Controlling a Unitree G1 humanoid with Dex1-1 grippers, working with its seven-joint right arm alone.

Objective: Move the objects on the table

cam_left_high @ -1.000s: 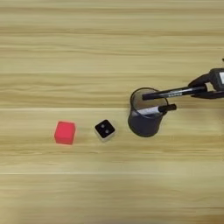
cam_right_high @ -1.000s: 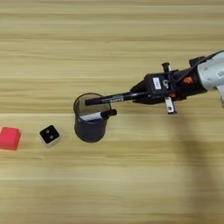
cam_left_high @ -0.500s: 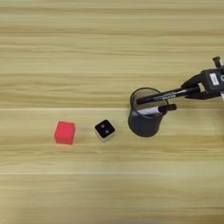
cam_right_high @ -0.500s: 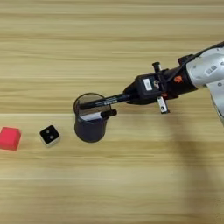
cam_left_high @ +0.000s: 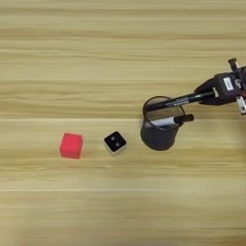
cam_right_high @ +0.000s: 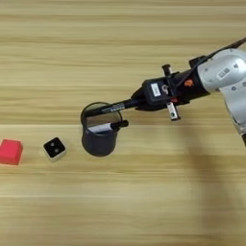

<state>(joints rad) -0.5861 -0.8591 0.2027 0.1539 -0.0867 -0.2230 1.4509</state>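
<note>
A black wire-mesh pen cup (cam_left_high: 160, 130) (cam_right_high: 99, 135) stands upright on the light wooden table (cam_left_high: 96, 48). A white marker with a black cap (cam_left_high: 172, 120) (cam_right_high: 107, 127) leans inside it, with the cap poking over the right rim. My right gripper (cam_right_high: 141, 102) (cam_left_high: 205, 94) comes in from the right, shut on the rear end of an all-black marker (cam_left_high: 178, 101) (cam_right_high: 111, 107). That marker lies nearly level, and its free end reaches over the cup's mouth to the left rim.
A red cube (cam_left_high: 71, 145) (cam_right_high: 10, 152) and a small black die with white sides (cam_left_high: 115, 142) (cam_right_high: 54, 148) sit left of the cup. The silver forearm (cam_right_high: 226, 77) crosses the right side above the table.
The gripper has moved left toward the cup with the black marker, whose tip now reaches further across the cup's mouth. The cup, cube and die stayed put.
</note>
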